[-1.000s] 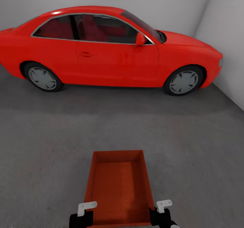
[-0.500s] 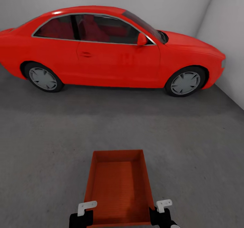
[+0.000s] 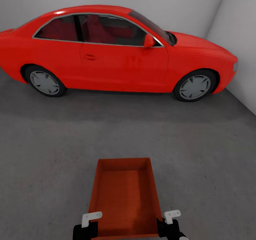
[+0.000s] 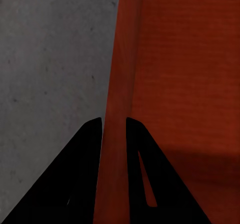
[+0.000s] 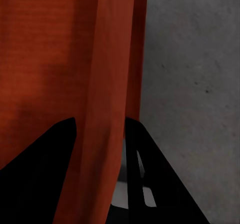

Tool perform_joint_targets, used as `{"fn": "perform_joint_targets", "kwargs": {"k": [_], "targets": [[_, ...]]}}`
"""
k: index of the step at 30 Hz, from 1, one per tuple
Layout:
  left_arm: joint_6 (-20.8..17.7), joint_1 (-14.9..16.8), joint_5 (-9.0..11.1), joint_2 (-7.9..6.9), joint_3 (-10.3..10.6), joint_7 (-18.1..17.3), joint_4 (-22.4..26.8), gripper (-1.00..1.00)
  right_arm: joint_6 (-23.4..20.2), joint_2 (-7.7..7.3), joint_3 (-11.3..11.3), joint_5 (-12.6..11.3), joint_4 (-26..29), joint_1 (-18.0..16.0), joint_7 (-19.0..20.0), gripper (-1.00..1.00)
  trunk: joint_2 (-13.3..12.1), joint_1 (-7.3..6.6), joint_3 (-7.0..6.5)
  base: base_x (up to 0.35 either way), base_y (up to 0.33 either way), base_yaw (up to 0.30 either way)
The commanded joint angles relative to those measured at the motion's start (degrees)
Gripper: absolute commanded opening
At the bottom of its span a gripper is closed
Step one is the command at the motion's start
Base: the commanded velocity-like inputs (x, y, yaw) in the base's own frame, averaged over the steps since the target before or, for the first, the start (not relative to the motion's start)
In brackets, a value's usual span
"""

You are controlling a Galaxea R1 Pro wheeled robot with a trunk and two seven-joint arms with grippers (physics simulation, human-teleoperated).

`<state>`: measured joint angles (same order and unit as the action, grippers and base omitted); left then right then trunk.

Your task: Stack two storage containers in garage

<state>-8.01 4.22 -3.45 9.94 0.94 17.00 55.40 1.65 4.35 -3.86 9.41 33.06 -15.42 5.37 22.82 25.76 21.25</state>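
Observation:
An orange-red open-topped storage container [image 3: 123, 197] is held low in front of me over the dark grey concrete floor [image 3: 49, 147] of the garage. My left gripper [image 3: 89, 225] is shut on its left side wall, which runs between the two black fingers [image 4: 87, 149] in the left wrist view as a thin red wall [image 4: 117, 84]. My right gripper [image 3: 170, 223] is shut on the right side wall [image 5: 107, 84] in the same way. The ribbed base of the container [image 4: 190, 59] is empty. Whether the bin rests on the floor or hangs just above it I cannot tell.
A large glossy red car [image 3: 117, 51] stands side-on across the back of the room, in front of a white back wall [image 3: 177, 1]. A white side wall [image 3: 241, 40] closes the right. Bare concrete lies between the container and the car.
The whole view has shifted by a few pixels, so the car sits slightly further right. The container and both grippers hold the same places.

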Motion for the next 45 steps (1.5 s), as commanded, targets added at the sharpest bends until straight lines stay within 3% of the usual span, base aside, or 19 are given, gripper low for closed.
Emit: {"fn": "perform_joint_targets", "kwargs": {"k": [1,15,31,45], "targets": [[-0.61,-0.01,-0.01,0.06,0.17,0.71,-1.88,-1.0,1.61,1.1,-0.44,0.35,0.17,-0.04,0.69,-1.0,0.1,0.03,0.16,0.0,0.0,0.0],[-0.64,-0.01,0.02,0.06,0.21,0.42,-1.87,-1.0,1.6,1.1,-0.43,0.36,0.17,-0.05,0.69,-1.0,0.1,0.03,1.36,0.0,0.0,0.0],[-0.61,-0.01,0.02,0.06,0.21,0.28,-1.88,-1.0,1.61,1.1,-0.44,0.35,0.17,-0.05,0.69,-1.0,0.1,0.03,1.46,0.0,0.0,0.0],[-0.61,-0.01,0.02,0.06,0.21,0.23,-1.88,-1.0,1.63,1.1,-0.44,0.35,0.17,-0.03,0.69,-1.0,5.72,3.1,3.97,0.0,0.0,0.0]]}}
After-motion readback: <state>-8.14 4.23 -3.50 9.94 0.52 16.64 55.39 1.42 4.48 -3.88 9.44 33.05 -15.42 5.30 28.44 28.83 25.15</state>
